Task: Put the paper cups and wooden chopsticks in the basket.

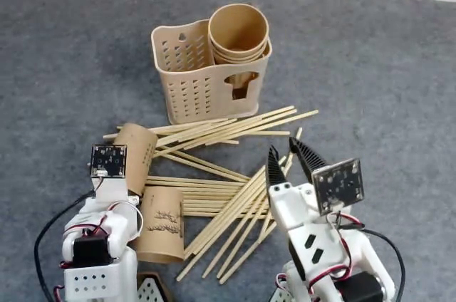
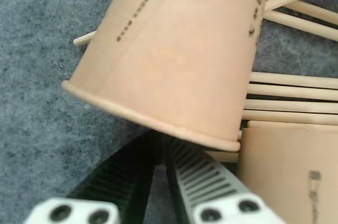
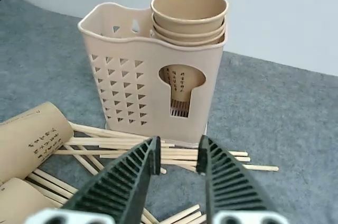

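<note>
A beige slotted basket [image 1: 203, 81] [image 3: 138, 84] stands upright at the back with several paper cups [image 1: 239, 30] [image 3: 189, 15] stacked in one compartment. Two more paper cups lie on their sides: one [image 1: 135, 154] [image 2: 174, 60] [image 3: 33, 138] just ahead of my left arm, the other [image 1: 160, 225] [image 2: 290, 171] beside it. Wooden chopsticks [image 1: 228, 188] [image 3: 132, 150] [image 2: 296, 94] are scattered between the cups and the basket. My left gripper [image 2: 160, 143] is shut, its tips right at the near cup's rim. My right gripper [image 1: 282, 147] [image 3: 178, 156] hangs open above the chopsticks, facing the basket.
A grey carpet-like surface [image 1: 370, 81] covers the table, with bare room left and right of the basket. The basket's other compartment [image 1: 182, 49] holds no cups. A pale wall [image 3: 280, 7] runs behind the table.
</note>
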